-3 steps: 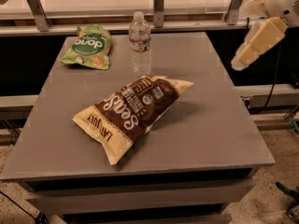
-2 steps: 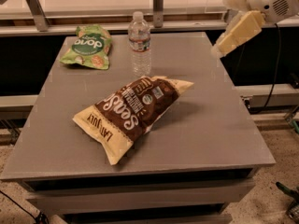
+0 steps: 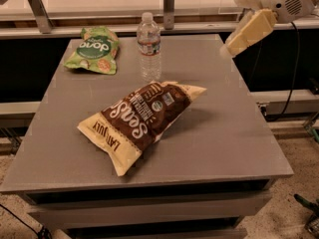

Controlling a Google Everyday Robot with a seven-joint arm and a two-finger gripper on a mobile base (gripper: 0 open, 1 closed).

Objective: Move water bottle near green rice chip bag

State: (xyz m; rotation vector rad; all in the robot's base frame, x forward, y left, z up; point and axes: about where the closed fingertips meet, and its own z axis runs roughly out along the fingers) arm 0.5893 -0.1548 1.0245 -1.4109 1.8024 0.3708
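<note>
The gripper (image 3: 234,45) has swung in from beyond the counter's (image 3: 224,133) right edge and now hangs in the air over the far right corner. Most of that travel came between the two earlier frames; since the last one it has barely crept further left. It carries nothing, and it is open. The bottle (image 3: 149,46) stands upright near the counter's far edge, well apart from the gripper and exactly where it stood before. The green bag (image 3: 93,50) lies flat to its left at the far left corner, near but not touching it, also unmoved. The brown bag (image 3: 142,117) sprawls across the middle, just in front of the bottle, in the same pose as before. By my reading the approach has begun but no grasp has been made: the gripper must travel further left and come down to the bottle's level before it can shift the bottle toward the green bag.
</note>
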